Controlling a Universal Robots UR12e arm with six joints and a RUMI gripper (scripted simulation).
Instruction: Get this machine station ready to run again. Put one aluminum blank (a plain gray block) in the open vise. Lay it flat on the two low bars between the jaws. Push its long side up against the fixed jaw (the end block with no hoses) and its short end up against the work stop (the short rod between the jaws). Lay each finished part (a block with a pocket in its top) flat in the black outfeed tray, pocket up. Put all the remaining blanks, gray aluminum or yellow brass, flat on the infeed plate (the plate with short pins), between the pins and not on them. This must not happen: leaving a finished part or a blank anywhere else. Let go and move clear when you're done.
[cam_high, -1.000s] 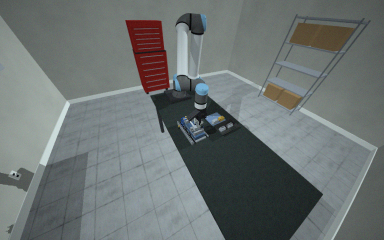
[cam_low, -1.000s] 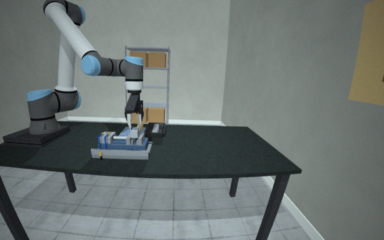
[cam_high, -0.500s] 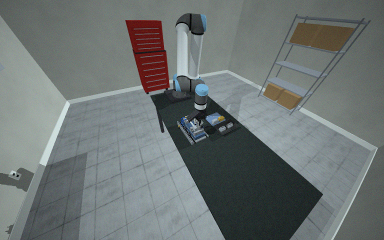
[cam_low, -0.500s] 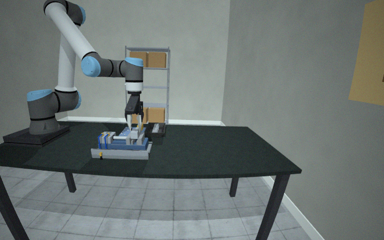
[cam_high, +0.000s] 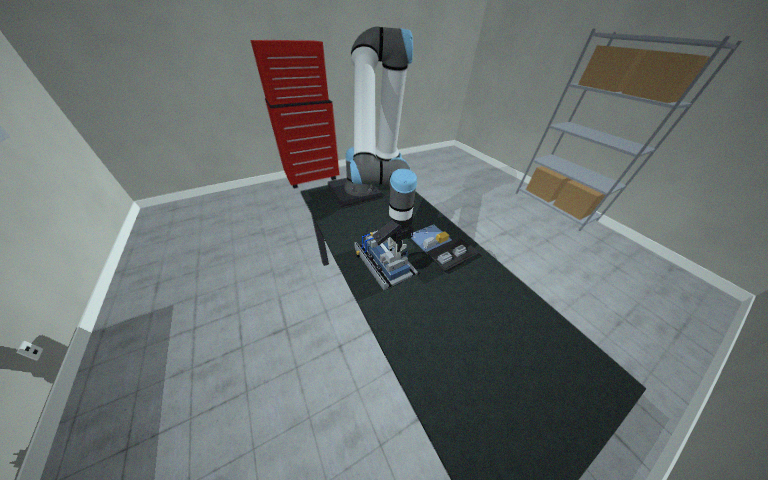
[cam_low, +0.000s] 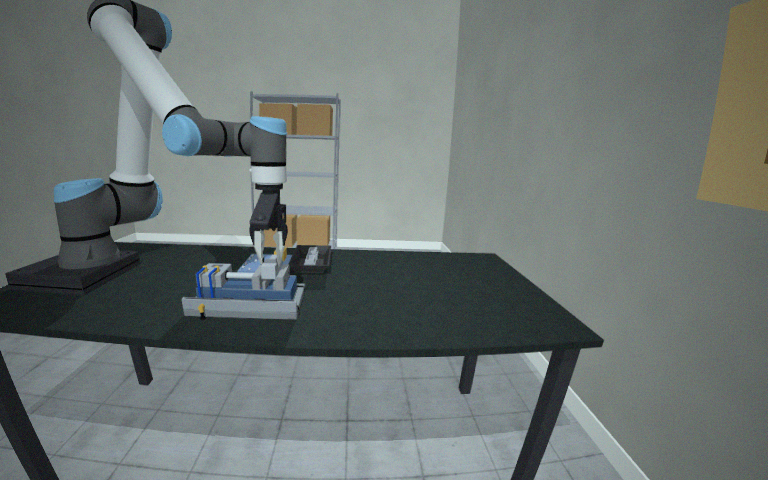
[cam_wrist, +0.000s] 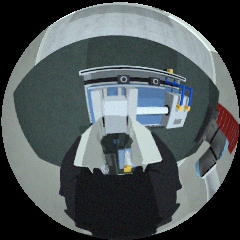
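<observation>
My gripper (cam_low: 269, 252) hangs straight down over the blue vise (cam_low: 246, 284) and is shut on a gray aluminum blank (cam_wrist: 116, 111). The blank sits low between the jaws; I cannot tell whether it touches the bars. In the top view the gripper (cam_high: 393, 246) is over the middle of the vise (cam_high: 383, 268). The hoses are at the vise's right end in the wrist view (cam_wrist: 179, 97). The infeed plate (cam_high: 430, 236) holds a yellow brass blank (cam_high: 442, 235) and a gray blank (cam_high: 428, 242). The black outfeed tray (cam_high: 453, 254) holds two finished parts (cam_high: 444, 258).
The vise stands on a gray base plate (cam_low: 240, 308) near the table's left end. The arm's base (cam_low: 73, 268) is at the far left. A red tool cabinet (cam_high: 295, 110) and a shelf rack (cam_high: 617, 121) stand off the table.
</observation>
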